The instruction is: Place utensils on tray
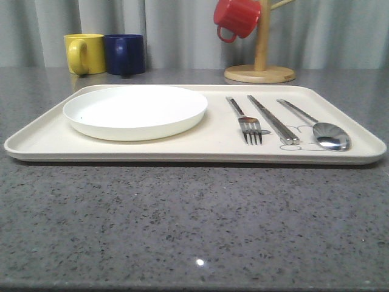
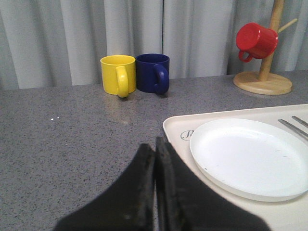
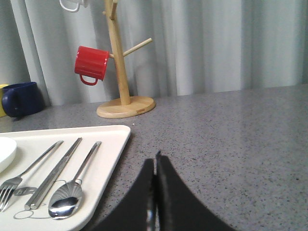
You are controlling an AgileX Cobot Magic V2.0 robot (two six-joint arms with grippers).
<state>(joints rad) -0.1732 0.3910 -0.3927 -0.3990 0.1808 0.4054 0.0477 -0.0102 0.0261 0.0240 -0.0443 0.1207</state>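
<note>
A cream tray (image 1: 213,146) lies across the grey table. On its right half a silver fork (image 1: 246,121), a pair of chopsticks (image 1: 273,120) and a spoon (image 1: 319,128) lie side by side, handles pointing away. The right wrist view has the same fork (image 3: 29,173), chopsticks (image 3: 55,173) and spoon (image 3: 74,185) on the tray (image 3: 110,149). My right gripper (image 3: 155,161) is shut and empty over bare table beside the tray's right edge. My left gripper (image 2: 155,144) is shut and empty at the tray's (image 2: 175,139) left corner.
A round white plate (image 1: 135,111) sits on the tray's left half. Behind the tray stand a yellow mug (image 1: 84,53) and a dark blue mug (image 1: 125,53). At the back right a wooden mug tree (image 1: 260,67) holds a red mug (image 1: 236,18). Grey curtains close off the back.
</note>
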